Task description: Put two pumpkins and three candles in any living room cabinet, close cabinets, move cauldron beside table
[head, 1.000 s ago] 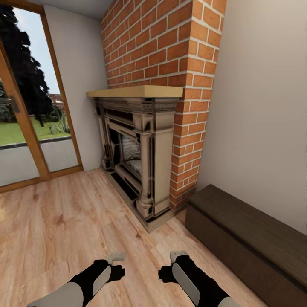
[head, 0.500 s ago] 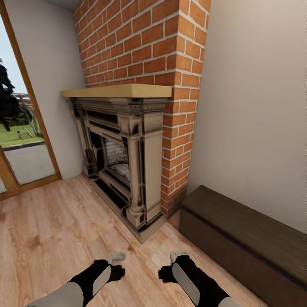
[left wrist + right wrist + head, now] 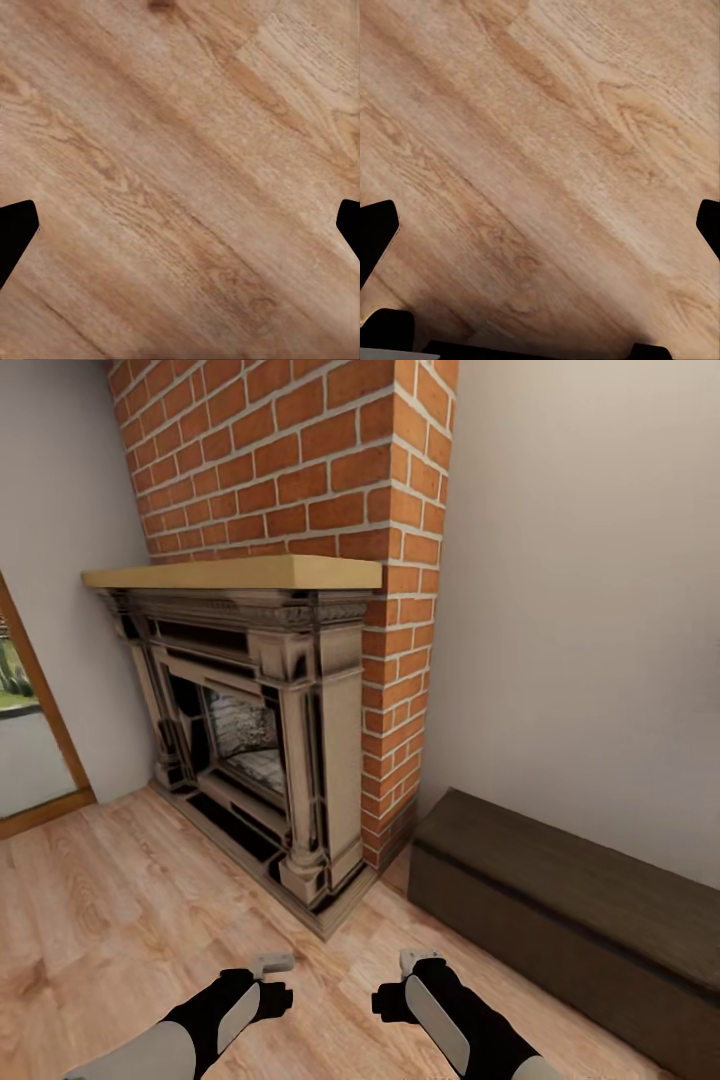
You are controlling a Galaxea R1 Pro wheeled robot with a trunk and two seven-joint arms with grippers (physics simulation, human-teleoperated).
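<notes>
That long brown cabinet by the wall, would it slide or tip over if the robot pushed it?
Probably neither. The cabinet is long, low and sits flat on the wood floor, so tipping looks unlikely. It looks like solid dark wood, so it is likely heavy and would hardly budge. Its front shows no handle, so gripping it may be awkward.

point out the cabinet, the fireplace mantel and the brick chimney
cabinet (image 3: pixel 570 870), head view, on its dark top
fireplace mantel (image 3: pixel 240 571), head view, on the shelf's front edge
brick chimney (image 3: pixel 290 460), head view, on its front face

Right tool (image 3: pixel 540 225) spread wide over plank floor (image 3: pixel 555 127).
</notes>
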